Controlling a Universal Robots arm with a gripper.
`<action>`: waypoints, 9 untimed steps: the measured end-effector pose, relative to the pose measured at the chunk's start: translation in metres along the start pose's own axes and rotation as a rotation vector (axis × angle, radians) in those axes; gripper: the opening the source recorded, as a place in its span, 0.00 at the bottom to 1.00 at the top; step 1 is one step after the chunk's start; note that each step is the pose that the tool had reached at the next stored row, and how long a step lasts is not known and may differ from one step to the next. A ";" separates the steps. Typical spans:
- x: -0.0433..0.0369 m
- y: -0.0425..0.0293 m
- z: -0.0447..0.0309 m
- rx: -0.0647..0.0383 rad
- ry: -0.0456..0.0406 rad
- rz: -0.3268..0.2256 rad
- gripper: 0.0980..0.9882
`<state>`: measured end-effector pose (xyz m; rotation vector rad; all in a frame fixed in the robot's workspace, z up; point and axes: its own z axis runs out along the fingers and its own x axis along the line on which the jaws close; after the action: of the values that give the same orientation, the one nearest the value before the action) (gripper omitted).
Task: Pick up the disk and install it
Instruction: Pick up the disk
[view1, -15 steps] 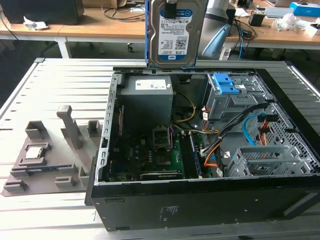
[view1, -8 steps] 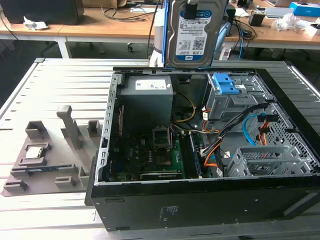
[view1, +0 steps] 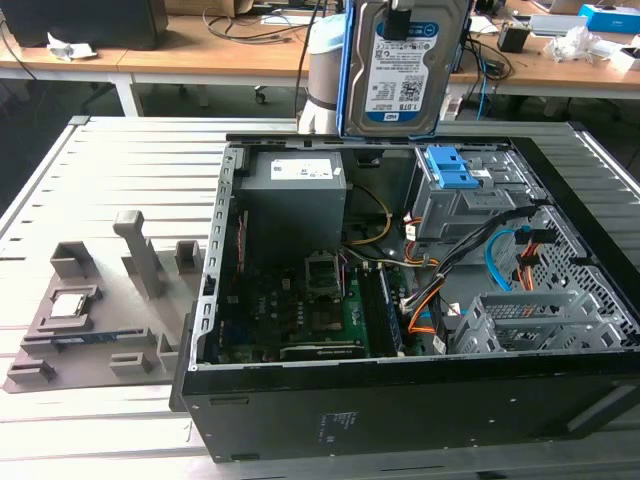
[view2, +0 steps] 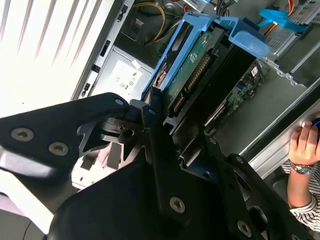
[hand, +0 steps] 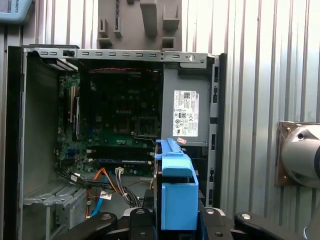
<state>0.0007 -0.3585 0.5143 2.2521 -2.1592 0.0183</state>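
Your hand (hand: 175, 220) is shut tight on the disk (view1: 405, 70), with its black fingers (hand: 150, 207) pressed against either side of the blue bracket (hand: 175, 185) in the first wrist view. You have the disk in the air and upright. Its white-and-blue label faces the exterior view, and the bracket's blue edge runs down its side on the exterior view's left. It hangs above the far wall of the open computer case (view1: 400, 420) and touches nothing below. In the second wrist view you see the disk edge-on, with its green circuit board (view2: 192, 72) inside the bracket.

Below the disk, inside the case, the grey power supply (view1: 290, 190) fills the far corner on the exterior view's left. The blue-topped drive cage (view1: 455, 185) stands near it, toward the exterior view's right. Orange and blue cables (view1: 500, 255) run across the case floor by the cage.

The case lies on its side on the slatted metal table (view1: 120, 160). A grey fixture plate (view1: 140, 290) lies just beside it, toward the table edge on the exterior view's left, and a small square chip (view1: 72, 303) sits in the plate. A person's wrist (view2: 300, 167), in a striped sleeve, shows beyond the case wall in the second wrist view.
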 end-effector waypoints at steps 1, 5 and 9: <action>0.0000 -0.0017 0.0001 0.000 -0.0001 0.000 0.30; -0.0002 -0.0025 0.0001 0.000 -0.0001 0.000 0.30; -0.0003 -0.0025 0.0001 0.000 -0.0076 0.000 0.30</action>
<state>0.0032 -0.3581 0.5142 2.2562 -2.1629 0.0101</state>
